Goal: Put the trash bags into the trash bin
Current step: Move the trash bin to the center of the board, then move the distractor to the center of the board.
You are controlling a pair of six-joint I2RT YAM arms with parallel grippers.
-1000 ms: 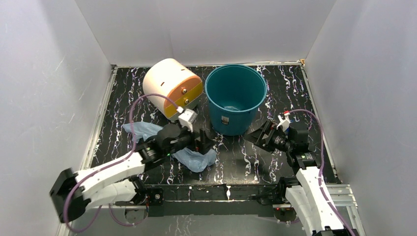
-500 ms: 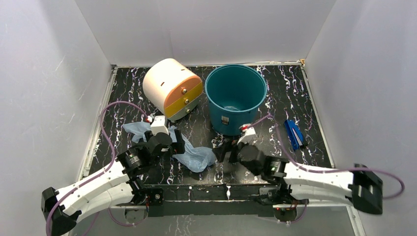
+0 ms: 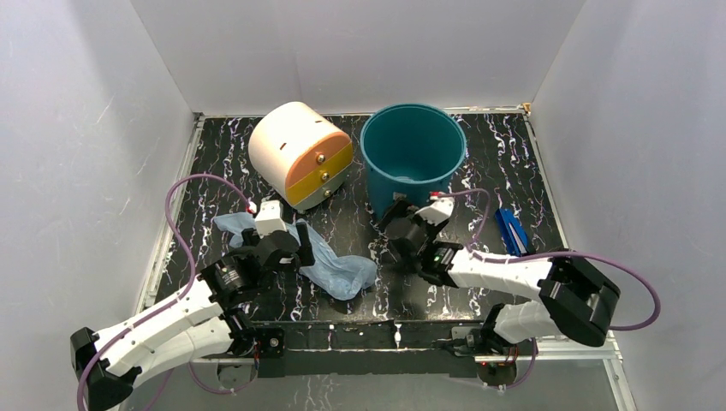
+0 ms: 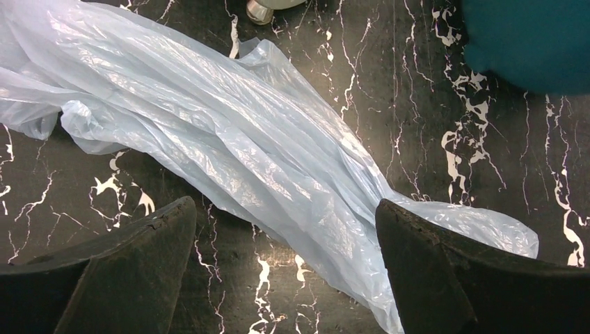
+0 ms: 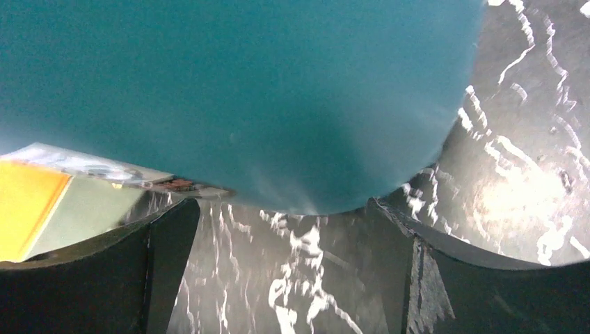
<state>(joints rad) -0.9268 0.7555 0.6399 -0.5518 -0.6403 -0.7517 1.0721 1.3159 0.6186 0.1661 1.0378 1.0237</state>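
Observation:
The pale blue, crinkly trash bag (image 3: 336, 271) (image 4: 229, 139) lies stretched on the black marbled table, left of centre. My left gripper (image 3: 304, 247) (image 4: 285, 236) hangs low over its middle, open, with a dark finger on either side of the plastic and nothing held. The teal trash bin (image 3: 413, 154) (image 5: 264, 97) stands upright at the back, right of centre. My right gripper (image 3: 392, 229) (image 5: 285, 243) is open right at the near foot of the bin, whose wall fills the upper part of the right wrist view. Its label is visible just above that gripper.
A cream and orange drum-shaped box (image 3: 300, 154) (image 5: 35, 209) lies on its side just left of the bin. A small dark blue flat object (image 3: 511, 231) rests near the right edge. White walls close the table on three sides.
My right arm has swung from the front centre up to the bin's near base, and the bin has shifted slightly back. My left gripper has settled over the bag after moving left.

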